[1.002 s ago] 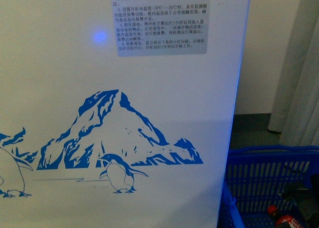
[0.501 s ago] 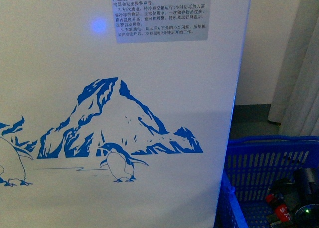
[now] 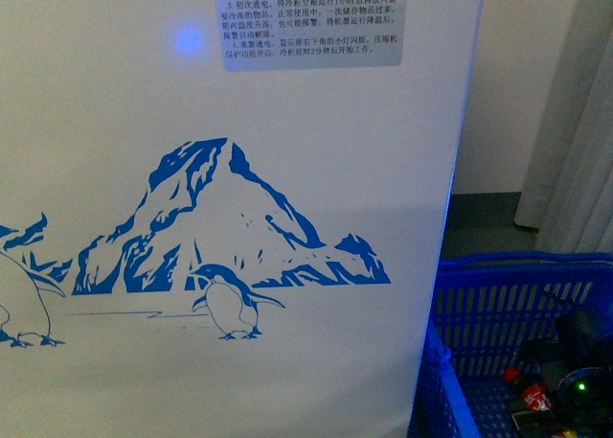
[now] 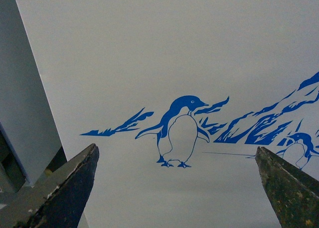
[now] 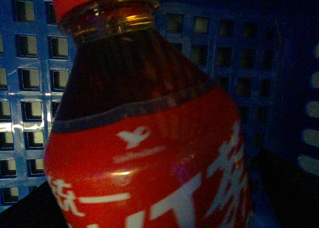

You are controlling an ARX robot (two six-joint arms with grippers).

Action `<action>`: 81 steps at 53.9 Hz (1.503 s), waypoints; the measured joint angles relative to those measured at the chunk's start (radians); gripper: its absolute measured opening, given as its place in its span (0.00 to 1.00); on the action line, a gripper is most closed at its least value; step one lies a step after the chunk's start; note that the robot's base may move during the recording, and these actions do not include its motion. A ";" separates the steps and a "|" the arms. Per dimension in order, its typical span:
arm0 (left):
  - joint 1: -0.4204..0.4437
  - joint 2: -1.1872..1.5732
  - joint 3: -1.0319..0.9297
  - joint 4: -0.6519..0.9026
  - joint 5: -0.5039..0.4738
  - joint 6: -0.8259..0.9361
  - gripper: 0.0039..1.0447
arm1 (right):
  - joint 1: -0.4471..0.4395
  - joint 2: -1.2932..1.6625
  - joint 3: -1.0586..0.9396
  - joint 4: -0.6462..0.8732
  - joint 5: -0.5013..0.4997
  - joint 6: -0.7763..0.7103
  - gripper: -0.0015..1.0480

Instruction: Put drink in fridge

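Lots cropped or buried here

Fridge (image 3: 96,150) runs off the top, left and bottom edges, so lids and inside don't show. Its sticker (image 3: 311,21) is cut at the top and the print's too small to read. In the basket (image 3: 517,304) the right arm (image 3: 578,352) covers most of the drink (image 5: 149,153); the wrist view crops its cap and base. Left end effector (image 4: 175,149): only the tips are in frame.

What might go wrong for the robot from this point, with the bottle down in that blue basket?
1. The drink sits low in the blue basket; the right claw, whose grip isn't visible, may slip on its smooth round body or snag the mesh.
2. The fridge wall rises right beside the basket, so the lifted drink might knock it.
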 joint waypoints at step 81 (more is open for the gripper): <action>0.000 0.000 0.000 0.000 0.000 0.000 0.92 | 0.018 -1.702 -1.260 0.465 -0.183 0.296 0.41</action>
